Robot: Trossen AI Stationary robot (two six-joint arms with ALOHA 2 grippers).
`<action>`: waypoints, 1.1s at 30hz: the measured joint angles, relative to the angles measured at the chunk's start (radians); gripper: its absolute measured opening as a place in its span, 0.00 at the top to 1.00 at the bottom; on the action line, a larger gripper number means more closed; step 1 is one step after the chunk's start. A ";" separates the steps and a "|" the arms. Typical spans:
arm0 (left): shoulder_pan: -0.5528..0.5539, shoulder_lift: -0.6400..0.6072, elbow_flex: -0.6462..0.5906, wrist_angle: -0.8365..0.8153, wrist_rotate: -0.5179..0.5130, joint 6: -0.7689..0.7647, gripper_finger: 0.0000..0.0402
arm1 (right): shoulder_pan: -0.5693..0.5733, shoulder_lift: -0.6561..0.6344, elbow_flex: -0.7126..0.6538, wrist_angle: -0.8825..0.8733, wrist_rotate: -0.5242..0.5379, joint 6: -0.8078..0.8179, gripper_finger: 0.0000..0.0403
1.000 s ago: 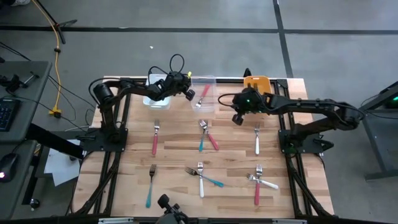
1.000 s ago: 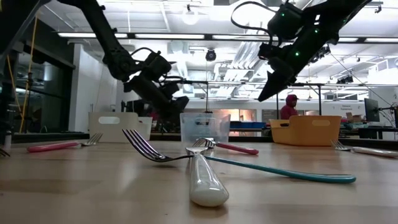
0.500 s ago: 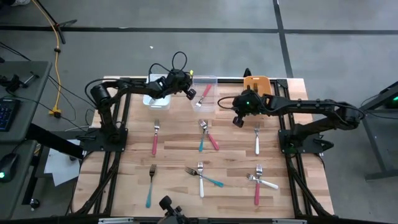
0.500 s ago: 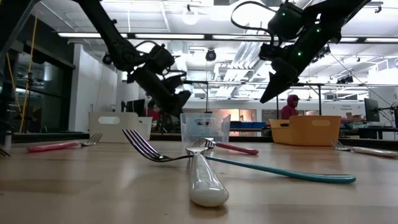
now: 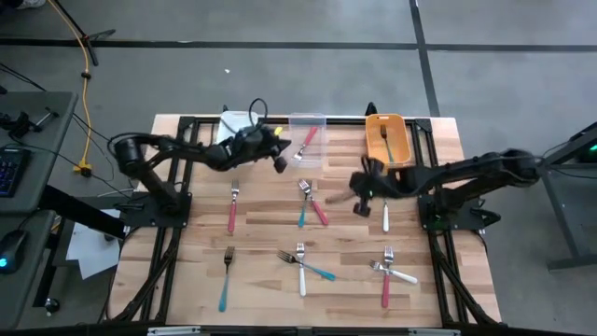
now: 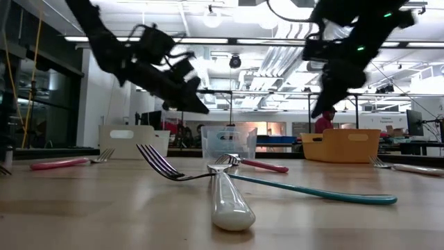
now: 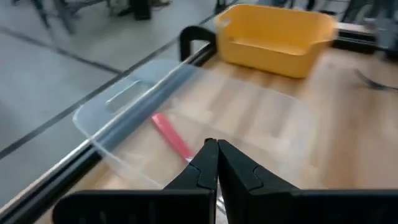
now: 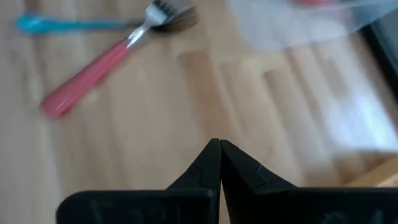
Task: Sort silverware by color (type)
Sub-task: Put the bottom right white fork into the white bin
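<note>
Several forks lie flat on the wooden table (image 5: 261,233): a pink one (image 5: 232,207), a teal and pink pair (image 5: 309,203), a white one (image 5: 385,215), and more near the front (image 5: 303,266). One pink fork (image 7: 171,137) lies in the clear bin (image 5: 308,140). My left gripper (image 5: 280,161) hangs shut beside the clear bin's left edge, holding nothing. My right gripper (image 5: 361,201) hovers shut and empty above bare wood, between the teal and pink pair (image 8: 93,68) and the white fork.
An orange bin (image 5: 387,138) stands at the far edge to the right of the clear bin, and a white bin (image 5: 233,121) to its left. In the low view, a white fork and a teal fork (image 6: 229,194) lie crossed close to the camera.
Both grippers have stayed shut. My left gripper has swung from between the white and clear bins toward the table's near edge and risen a little, tipping closer to level. My right gripper has moved from beside the orange bin toward the near edge, out over the forks.
</note>
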 joint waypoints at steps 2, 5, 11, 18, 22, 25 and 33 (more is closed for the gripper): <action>-0.033 -0.049 -0.057 0.001 -0.002 0.016 1.00 | 0.083 0.000 0.000 -0.067 0.021 0.090 1.00; -0.089 -0.114 -0.148 0.028 -0.022 0.018 1.00 | 0.204 0.000 0.000 -0.138 0.021 0.241 1.00; -0.204 -0.185 -0.343 0.217 -0.079 -0.015 1.00 | 0.428 0.001 0.000 -0.253 -0.013 0.588 1.00; -0.261 -0.188 -0.435 0.363 -0.109 0.001 1.00 | 0.653 0.017 0.000 -0.245 0.000 0.820 0.87; -0.270 -0.188 -0.435 0.363 -0.109 0.001 1.00 | 0.715 0.076 0.000 -0.172 -0.004 0.843 0.70; -0.273 -0.188 -0.435 0.363 -0.109 0.001 1.00 | 0.732 0.137 0.001 -0.113 -0.039 0.852 0.56; -0.273 -0.188 -0.435 0.361 -0.108 -0.007 1.00 | 0.730 0.236 0.001 -0.086 -0.121 0.880 0.33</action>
